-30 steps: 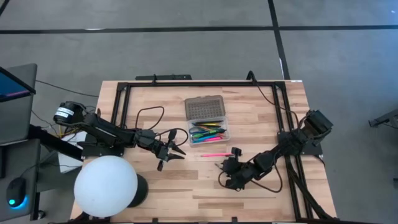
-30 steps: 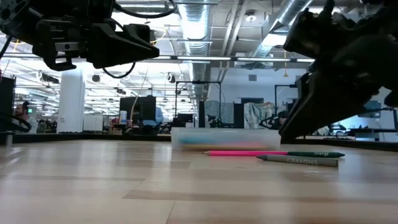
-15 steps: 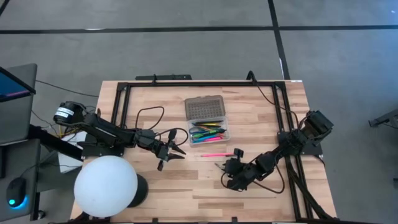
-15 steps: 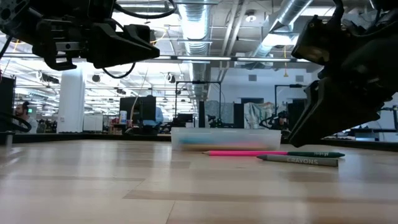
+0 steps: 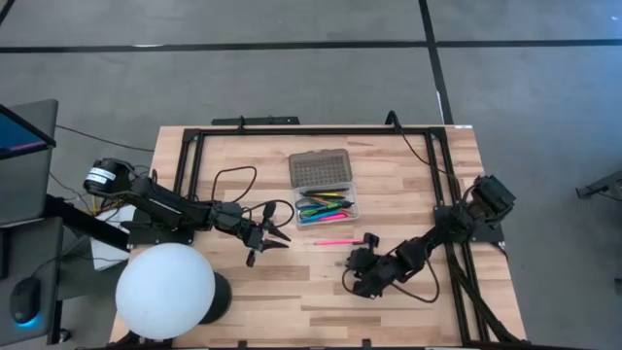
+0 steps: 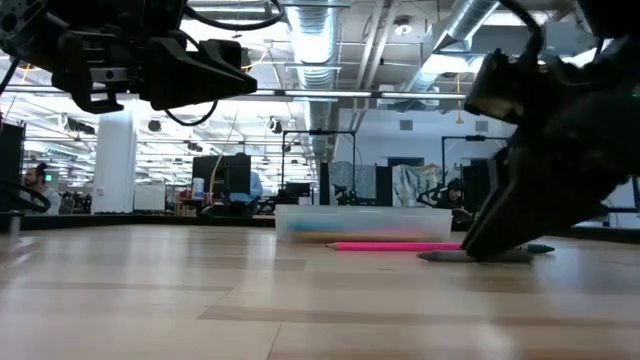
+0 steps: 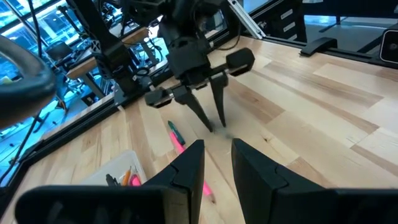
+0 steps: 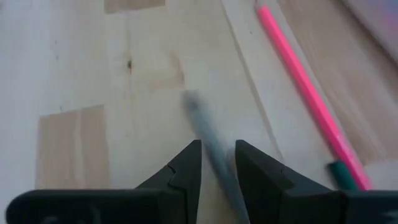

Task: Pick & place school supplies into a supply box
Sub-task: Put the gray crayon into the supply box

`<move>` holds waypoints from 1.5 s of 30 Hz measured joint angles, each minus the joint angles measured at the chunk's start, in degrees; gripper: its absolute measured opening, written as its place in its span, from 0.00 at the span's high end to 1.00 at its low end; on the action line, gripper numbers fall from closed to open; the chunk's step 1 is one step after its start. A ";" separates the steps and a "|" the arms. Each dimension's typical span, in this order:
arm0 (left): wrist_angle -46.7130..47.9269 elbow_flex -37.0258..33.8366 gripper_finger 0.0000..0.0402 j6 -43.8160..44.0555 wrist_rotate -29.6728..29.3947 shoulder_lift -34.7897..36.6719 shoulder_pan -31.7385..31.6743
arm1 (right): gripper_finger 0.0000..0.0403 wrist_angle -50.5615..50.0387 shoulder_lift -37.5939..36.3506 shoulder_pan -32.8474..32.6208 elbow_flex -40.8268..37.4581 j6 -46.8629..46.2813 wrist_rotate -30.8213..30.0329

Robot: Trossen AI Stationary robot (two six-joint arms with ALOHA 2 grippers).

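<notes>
Crayon (image 8: 208,140), grey and blurred, lies on the desk (image 5: 408,165) between the fingertips of the right end effector (image 5: 347,264), which has dropped from above it a second ago until its tips now meet the wood around it; the fingers stand narrowly apart, not yet closed on it. In the low view the crayon (image 6: 440,256) is now half hidden behind those tips. The left end effector (image 5: 276,236) has not moved, hovering above the desk left of the box (image 5: 325,195), fingers a narrow gap apart and empty.

The desk is pale butcher-block wood framed by black rails. The low view looks into an open workshop with ceiling ducts (image 6: 320,30), screens and a person (image 6: 38,178) far off at the left.

A pink pencil (image 5: 333,242) and a green one lie just beside the crayon, near the box. The high view shows the box with its grey lid (image 5: 320,168) open, pens (image 5: 324,205) inside, and the white sphere (image 5: 165,292).
</notes>
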State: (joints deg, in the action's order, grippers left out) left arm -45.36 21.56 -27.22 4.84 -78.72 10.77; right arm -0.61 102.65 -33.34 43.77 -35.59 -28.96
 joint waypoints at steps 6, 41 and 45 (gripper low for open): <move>0.02 0.00 0.81 0.32 -1.09 0.00 -0.05 | 0.77 -0.22 0.59 1.33 0.13 -0.48 2.87; 0.02 0.00 0.81 0.52 -1.14 0.00 -0.05 | 0.98 -3.33 0.66 0.96 0.53 7.07 6.15; 0.02 0.00 0.81 0.51 -1.15 0.00 -0.05 | 0.99 -3.40 0.91 -0.21 1.80 11.57 3.86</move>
State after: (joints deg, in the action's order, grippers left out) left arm -45.34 21.56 -26.71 3.68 -78.72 10.72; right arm -4.01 103.57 -33.55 45.57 -24.03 -25.10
